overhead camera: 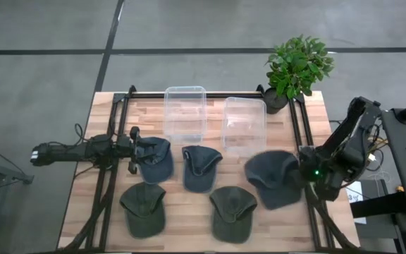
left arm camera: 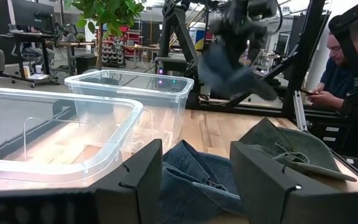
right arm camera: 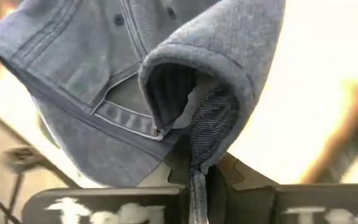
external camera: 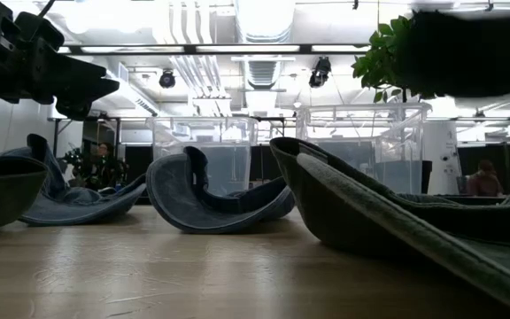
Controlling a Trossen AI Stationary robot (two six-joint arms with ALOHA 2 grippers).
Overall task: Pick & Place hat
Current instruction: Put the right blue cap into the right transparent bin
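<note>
Right hand (overhead camera: 309, 174) holding its grey cap (overhead camera: 273, 176)

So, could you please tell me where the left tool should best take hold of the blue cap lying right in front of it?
Probably the soft crown edge of the blue cap facing the left tool, approached level from that arm's own side: that fabric lies below its open fingers. The right tool is busy holding the grey cap.

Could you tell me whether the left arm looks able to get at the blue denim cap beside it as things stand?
Probably yes: the left tool sits open at the edge of the blue denim cap, with nothing between them. The right tool is busy on the dark grey cap.
</note>
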